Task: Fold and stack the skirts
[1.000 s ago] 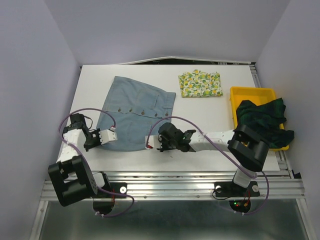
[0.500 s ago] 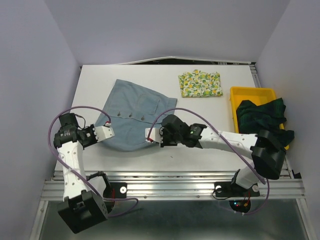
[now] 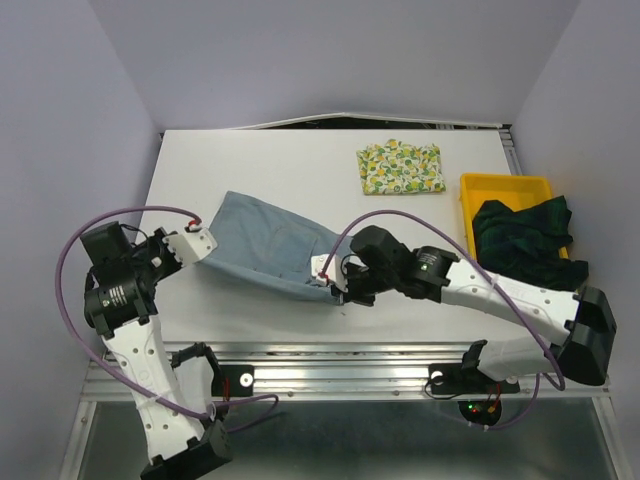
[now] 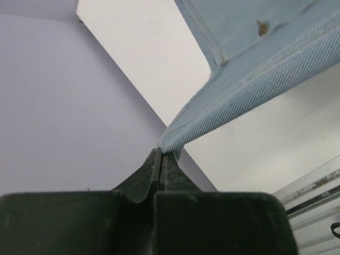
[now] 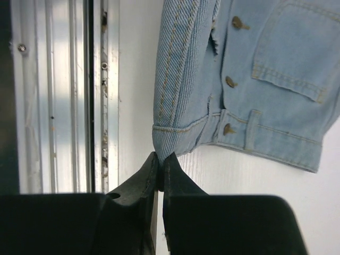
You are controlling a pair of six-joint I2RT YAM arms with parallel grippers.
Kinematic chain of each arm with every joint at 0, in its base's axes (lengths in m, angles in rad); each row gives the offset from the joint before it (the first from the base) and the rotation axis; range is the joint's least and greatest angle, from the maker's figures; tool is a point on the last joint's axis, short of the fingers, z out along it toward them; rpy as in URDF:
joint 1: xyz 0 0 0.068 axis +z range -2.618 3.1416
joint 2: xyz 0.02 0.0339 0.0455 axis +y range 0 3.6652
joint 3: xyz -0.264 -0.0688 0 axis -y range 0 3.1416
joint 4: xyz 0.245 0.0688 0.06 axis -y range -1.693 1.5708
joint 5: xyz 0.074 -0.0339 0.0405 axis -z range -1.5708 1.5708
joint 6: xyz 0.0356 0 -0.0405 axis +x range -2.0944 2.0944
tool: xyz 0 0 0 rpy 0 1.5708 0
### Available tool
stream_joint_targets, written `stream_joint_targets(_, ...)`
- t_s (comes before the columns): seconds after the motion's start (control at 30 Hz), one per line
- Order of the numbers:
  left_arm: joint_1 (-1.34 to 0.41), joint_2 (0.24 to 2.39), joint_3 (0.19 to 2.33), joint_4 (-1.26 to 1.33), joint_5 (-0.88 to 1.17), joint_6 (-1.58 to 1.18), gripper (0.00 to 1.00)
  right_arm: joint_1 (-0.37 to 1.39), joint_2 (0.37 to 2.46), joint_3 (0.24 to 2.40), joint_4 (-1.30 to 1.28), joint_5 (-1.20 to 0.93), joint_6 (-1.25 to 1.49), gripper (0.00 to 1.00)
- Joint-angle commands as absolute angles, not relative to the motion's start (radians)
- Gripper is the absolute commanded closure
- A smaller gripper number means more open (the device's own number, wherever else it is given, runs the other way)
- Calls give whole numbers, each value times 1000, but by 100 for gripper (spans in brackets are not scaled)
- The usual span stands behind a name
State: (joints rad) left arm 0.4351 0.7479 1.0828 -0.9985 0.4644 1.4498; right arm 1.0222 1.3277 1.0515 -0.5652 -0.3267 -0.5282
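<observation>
Your left jaws are shut on a stitched corner of the plain light blue-grey denim skirt [image 4: 249, 64], with only a sliver of cloth between the tips. Your right jaws are closed the same way on another corner, just below the row of brass buttons [image 5: 231, 82]. Between the two pairs of jaws the skirt hangs as a taut, tilted band above the white surface [image 3: 270, 160].

Both holds look thin. I judge that pulling the arms further apart, or swinging the heavy denim quickly, could tear a corner free and drop that side in a crumple. If one side is raised higher than the other, the fold would probably land skewed.

Well beyond your right jaws the lemon-and-leaf print skirt [image 3: 400, 168] lies folded. Off to their right, the dark green-navy plaid skirt [image 3: 520, 240] sits bunched in the rigid yellow plastic tray [image 3: 505, 185] and spills over its right rim.

You cannot see how deep the cloth sits inside either grip. You also cannot tell whether the denim's far edge touches the surface. The underside of the skirt is hidden in every view.
</observation>
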Motion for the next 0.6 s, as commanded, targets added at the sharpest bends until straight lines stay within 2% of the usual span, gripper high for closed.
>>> stream_joint_targets(0.0, 443, 810, 1192, -905, 546, 1344, 100, 1029, 1247, 1094, -586, -373, -416, 99)
stream_joint_targets(0.13, 443, 917, 1241, -850, 592, 1322, 100, 979, 1259, 1111, -584, -354, -426, 99)
stream_joint_targets(0.27, 427, 1028, 1293, -805, 649, 1293, 100, 841, 1334, 1114, -594, -445, -434, 99)
stream_joint_targets(0.37, 388, 1110, 1296, -756, 635, 1287, 100, 755, 1408, 1140, -635, -527, -475, 99)
stream_joint_targets(0.57, 244, 1186, 1253, -674, 528, 1247, 100, 724, 1471, 1163, -664, -574, -511, 99)
